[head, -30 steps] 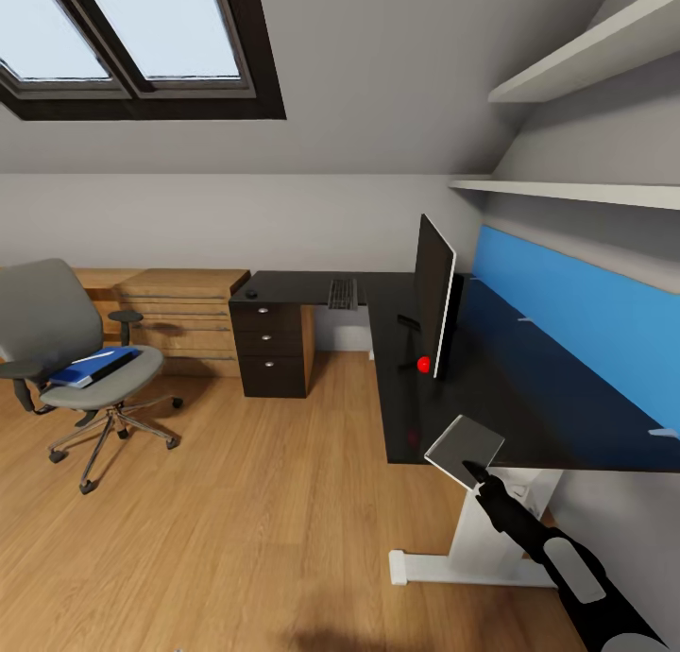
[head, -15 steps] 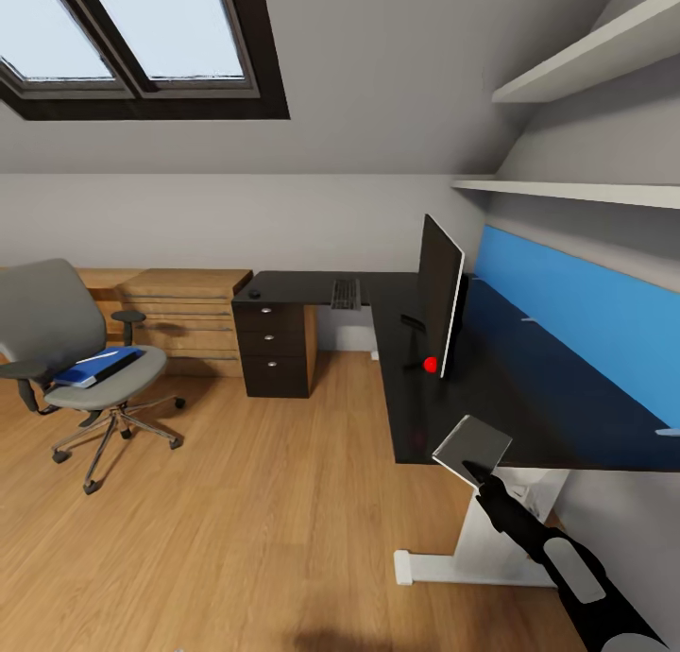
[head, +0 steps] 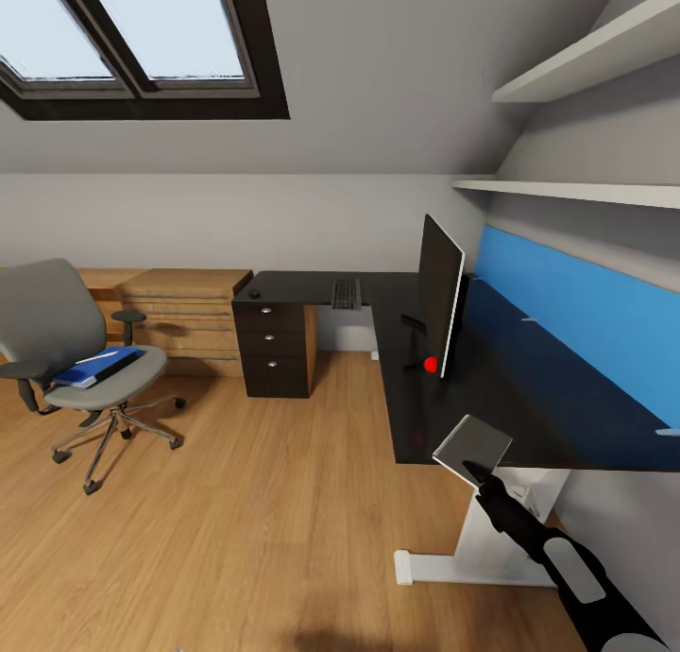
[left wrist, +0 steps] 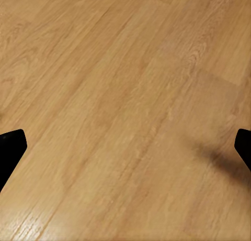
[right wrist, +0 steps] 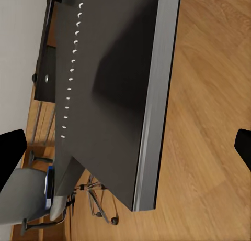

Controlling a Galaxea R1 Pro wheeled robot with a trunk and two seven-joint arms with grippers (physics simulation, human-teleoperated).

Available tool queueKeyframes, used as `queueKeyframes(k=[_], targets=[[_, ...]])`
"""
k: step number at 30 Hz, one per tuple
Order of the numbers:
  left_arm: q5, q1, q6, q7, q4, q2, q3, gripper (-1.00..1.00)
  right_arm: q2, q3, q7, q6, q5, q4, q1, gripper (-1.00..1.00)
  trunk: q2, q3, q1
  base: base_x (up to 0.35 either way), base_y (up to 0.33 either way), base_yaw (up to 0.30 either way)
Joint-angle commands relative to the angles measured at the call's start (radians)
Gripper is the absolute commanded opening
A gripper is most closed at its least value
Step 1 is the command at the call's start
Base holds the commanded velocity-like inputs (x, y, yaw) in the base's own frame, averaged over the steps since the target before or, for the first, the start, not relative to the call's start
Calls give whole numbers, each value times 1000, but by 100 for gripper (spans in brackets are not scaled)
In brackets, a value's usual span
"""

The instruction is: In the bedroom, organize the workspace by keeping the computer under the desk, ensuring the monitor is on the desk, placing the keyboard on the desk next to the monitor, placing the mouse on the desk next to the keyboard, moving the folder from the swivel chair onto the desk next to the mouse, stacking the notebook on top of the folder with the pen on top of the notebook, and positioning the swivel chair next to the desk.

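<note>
The swivel chair (head: 38,321) is standing on the wooden floor (head: 236,520), well apart from the desk (head: 529,397), and its grey upholstered seat is carrying the flat blue folder (head: 94,366), whose long axis is running roughly parallel to the chair's front edge. The thin black monitor (head: 436,293) is standing upright on the black desk top near its inner corner, with its screen edge-on to the head view and the red dot at its lower corner. The slim keyboard (head: 345,293) is lying at the front edge of the far wing, and a small dark mouse (head: 252,294) is resting above the black drawers (head: 274,350). The right gripper (head: 477,472) is meeting a flat grey slab (head: 469,449), the notebook, beside the desk's near edge; I cannot tell if it is gripping it. The left gripper (left wrist: 125,146) is hanging over the floor with its fingers wide apart.
</note>
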Motion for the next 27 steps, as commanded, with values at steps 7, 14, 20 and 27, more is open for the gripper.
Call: queueKeyframes(k=[7, 14, 20, 27], targets=[[8, -1, -3, -3, 1, 0, 2, 100, 0, -3, 1, 9, -7, 0, -1, 100, 0, -1, 0, 22, -7, 0], [8, -1, -3, -7, 1, 1, 3, 100, 0, -3, 1, 9, -6, 0, -1, 100, 0, -1, 0, 84, -36, 0], [8, -1, -3, -6, 2, 2, 3, 100, 0, -3, 1, 9, -6, 1, -1, 100, 0, -1, 0, 17, -7, 0], [8, -1, -3, -6, 2, 2, 3, 100, 0, -3, 1, 9, -6, 0, -1, 100, 0, -1, 0, 4, -2, 0]])
